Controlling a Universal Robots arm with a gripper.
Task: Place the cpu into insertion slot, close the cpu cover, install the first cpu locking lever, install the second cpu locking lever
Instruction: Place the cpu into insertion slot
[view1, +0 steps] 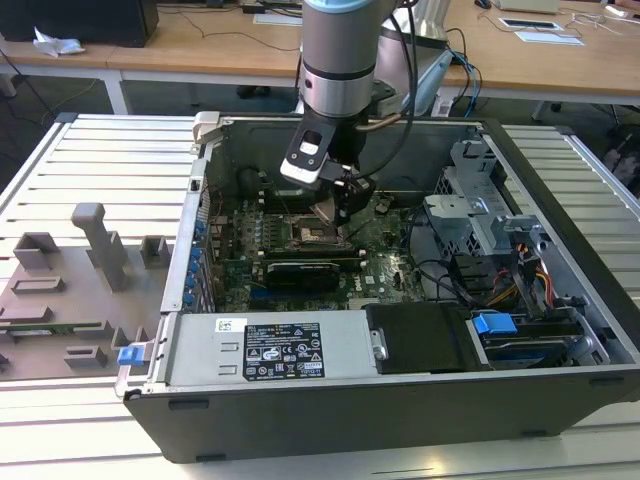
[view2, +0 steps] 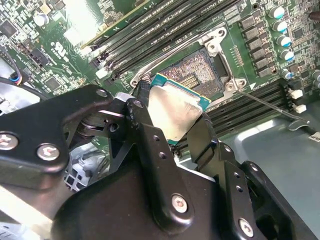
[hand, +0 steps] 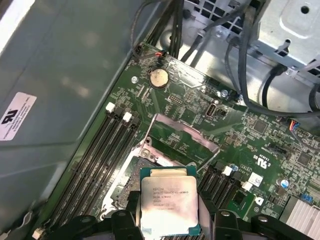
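At the exterior view's left you have a grey plate with upright blocks (view1: 95, 240) lying on the slatted tabletop (view1: 110, 150), just beside the open computer case (view1: 350, 410). Moving right, inside the case, the green motherboard (view1: 235, 262) lies flat, with the insertion slot (view1: 303, 232) near its middle. Your arm (view1: 338, 60) reaches down into the case over that slot. Its jaws are clamped on the cpu (view1: 327, 208), one on each of two opposite edges.

In the second wrist view the cpu (view2: 175, 112) hangs tilted over one side of the insertion slot (view2: 197, 70) and is not seated; the slot's contacts lie bare beside it. A thin metal lever (view2: 265, 104) slants across the memory slots (view2: 150, 25) next to it. In the first wrist view the cpu cover (hand: 187, 131) stands swung up on the far side of the slot (hand: 127, 175).

At the exterior view's right, a metal drive cage (view1: 480, 200) sits far in the case, with a blue tab (view1: 492, 324) nearer.
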